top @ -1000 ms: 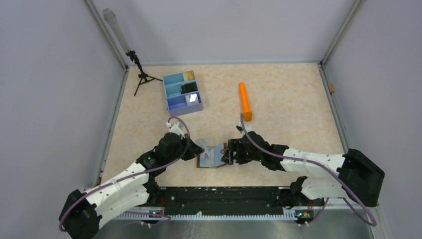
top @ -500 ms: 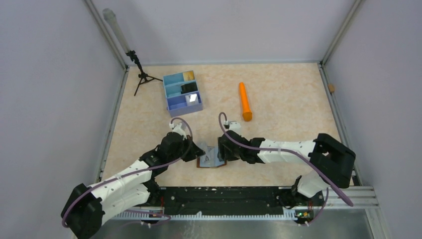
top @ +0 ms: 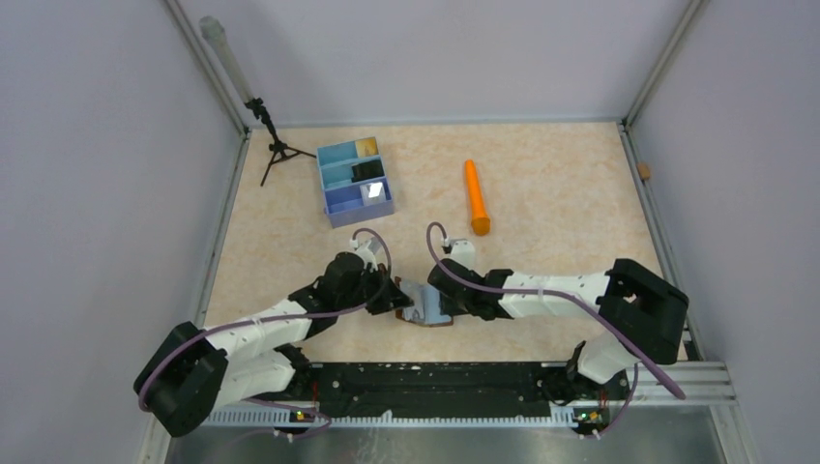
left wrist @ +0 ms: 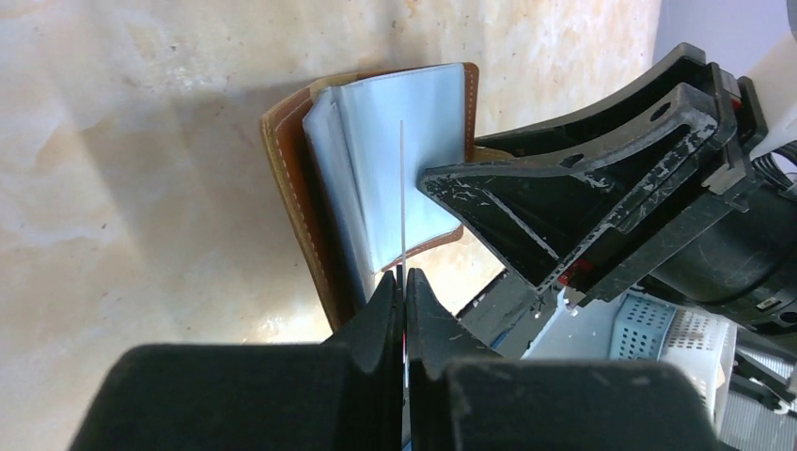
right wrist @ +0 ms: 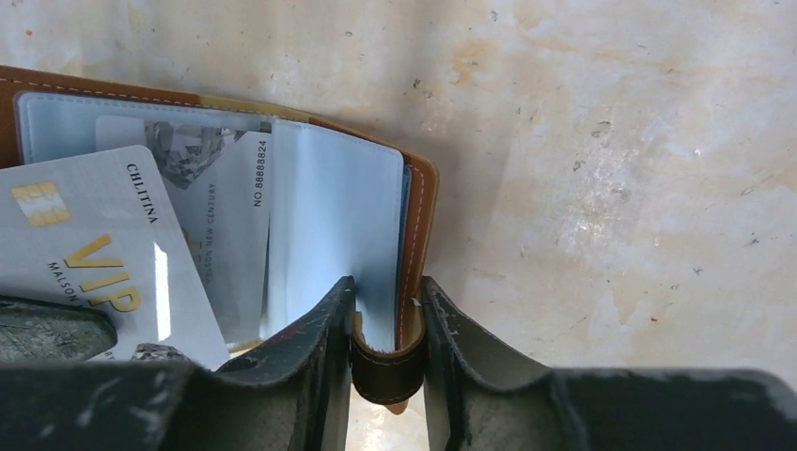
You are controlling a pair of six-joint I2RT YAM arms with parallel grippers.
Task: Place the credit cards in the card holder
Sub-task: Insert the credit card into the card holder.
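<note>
Beige, marbled tabletop (top: 561,261), enclosed by plain grey walls (top: 97,193) with metal corner posts. Far left stood a small black tripod (top: 274,145); beside it was a blue tray (top: 363,210) of three compartments, holding a tan-gold card (top: 366,146), a black card (top: 367,170) and a pale card (top: 371,191). An orange cylinder (top: 474,196) lay right of the tray. The card holder (top: 425,307), brown leather with a pale blue lining, lay open at the near centre between both arms. The left gripper (left wrist: 402,277) was pinched tight on a silvery card (right wrist: 103,263) marked VIP, seen edge-on from its own wrist and reaching over the open lining. The right gripper (right wrist: 387,301) was closed narrowly on the holder's brown edge and tab. From above, both grippers covered only the ends of the holder. Whether the card's leading edge had entered a pocket could not be told.
</note>
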